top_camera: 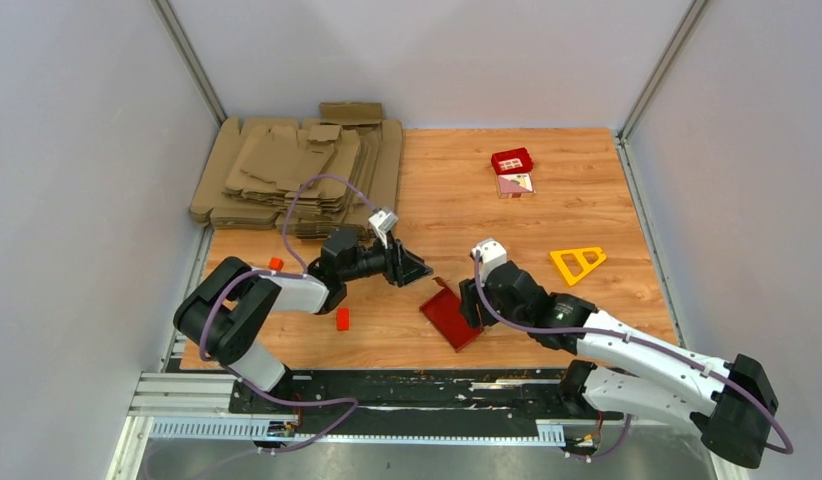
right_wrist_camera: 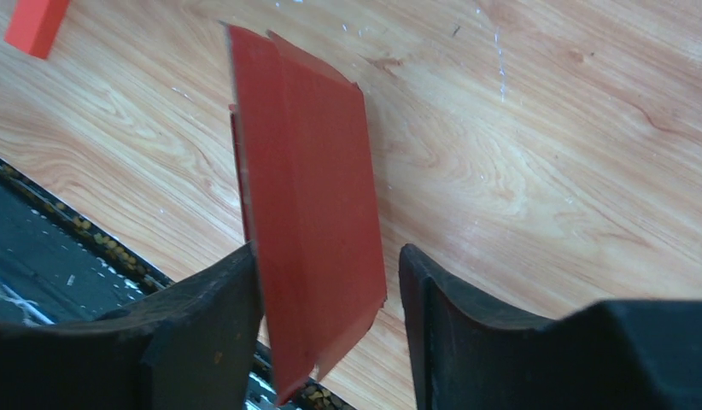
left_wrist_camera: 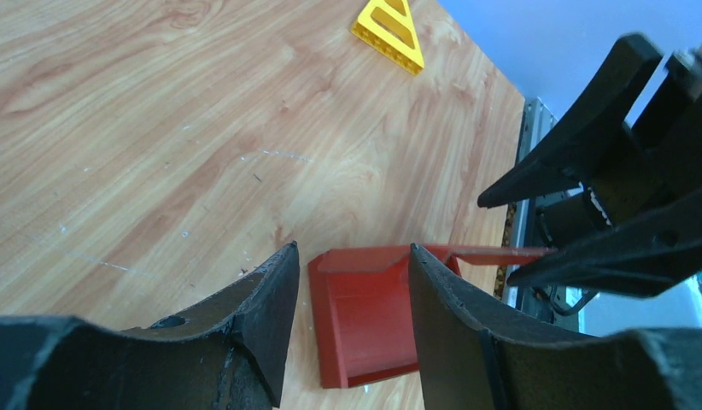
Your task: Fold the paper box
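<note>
Under both grippers spreads the table, with a cardboard stack well behind and to the left of the left gripper. That gripper hangs with its jaws partly open and empty. The box lies just ahead of and below its fingertips, not touched by them. It is a shallow red tray with its side walls partly raised.

The right gripper is at the box's right side. Its jaws are parted and straddle one upright flap. The card rests against one finger and stands clear of the other, so nothing is clamped yet. A yellow triangle sits beyond the right gripper, well apart from it. A small orange block lies near the left arm.

The card looks thin and springy. If the right jaws shut off-crease, the flap could buckle instead of folding. With nothing pinning the box, a push from either side could slide it over the smooth wood towards the near edge. The two grippers are also close enough to collide.
</note>
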